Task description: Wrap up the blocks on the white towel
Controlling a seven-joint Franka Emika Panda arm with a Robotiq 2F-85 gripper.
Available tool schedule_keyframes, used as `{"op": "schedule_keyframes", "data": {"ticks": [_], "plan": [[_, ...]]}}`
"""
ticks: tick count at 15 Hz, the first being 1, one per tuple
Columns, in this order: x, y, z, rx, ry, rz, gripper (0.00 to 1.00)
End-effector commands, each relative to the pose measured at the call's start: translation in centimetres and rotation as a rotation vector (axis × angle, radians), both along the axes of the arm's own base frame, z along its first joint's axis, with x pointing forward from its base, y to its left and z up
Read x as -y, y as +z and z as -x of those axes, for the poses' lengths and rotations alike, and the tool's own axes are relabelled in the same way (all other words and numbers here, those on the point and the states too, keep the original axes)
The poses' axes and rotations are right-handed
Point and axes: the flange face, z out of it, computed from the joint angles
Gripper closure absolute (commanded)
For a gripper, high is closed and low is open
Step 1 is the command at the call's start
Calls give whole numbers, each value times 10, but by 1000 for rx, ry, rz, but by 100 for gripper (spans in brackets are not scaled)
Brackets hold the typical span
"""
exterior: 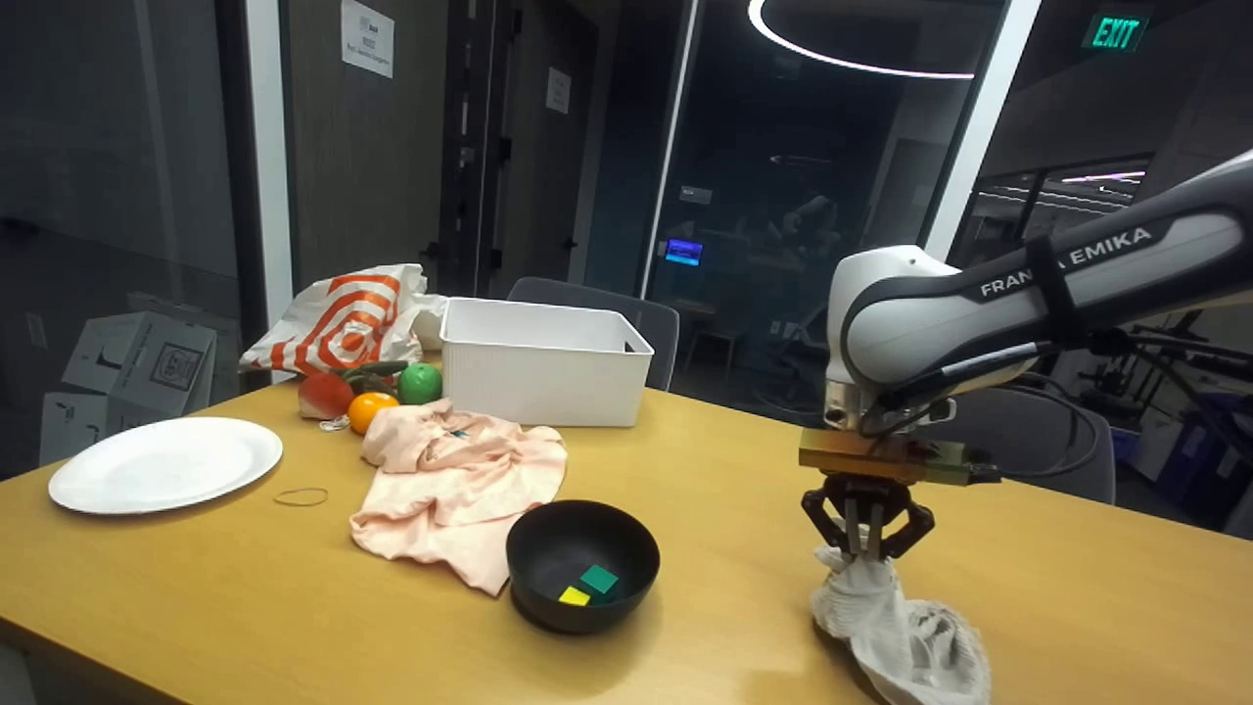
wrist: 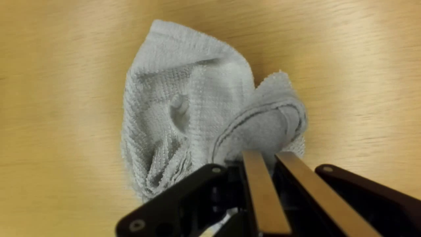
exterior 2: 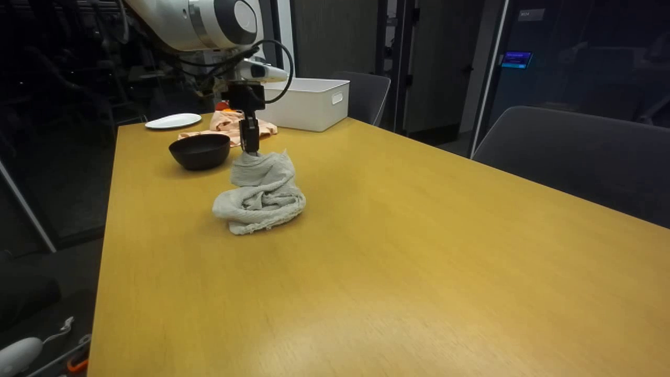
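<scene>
A crumpled white terry-cloth towel (exterior: 881,636) sat at the lower right of an exterior view, its wrapping seemingly midway (any blocks inside were hidden). The next move likely called for drawing the pinched cloth across the heap, then letting go. Deep creases ran through it, and a dark-lined edge curled over beside the black two-fingered gripper (exterior: 863,550), whose fingers (wrist: 264,194) were nearly together on a raised peak. Toward that frame's lower middle, a round black bowl (exterior: 587,534) held a green square (exterior: 599,579) and a yellow square (exterior: 575,596).
</scene>
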Motion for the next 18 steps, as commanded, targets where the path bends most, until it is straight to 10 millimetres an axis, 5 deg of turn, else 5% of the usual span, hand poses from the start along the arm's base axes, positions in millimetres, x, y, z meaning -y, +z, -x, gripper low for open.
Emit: {"op": "schedule_keyframes", "data": {"ticks": [1,10,18], "plan": [[11,14,1,44,7,196,95],[44,65,3,314,-147,504,94],[64,65,21,101,-120,547,94]]}}
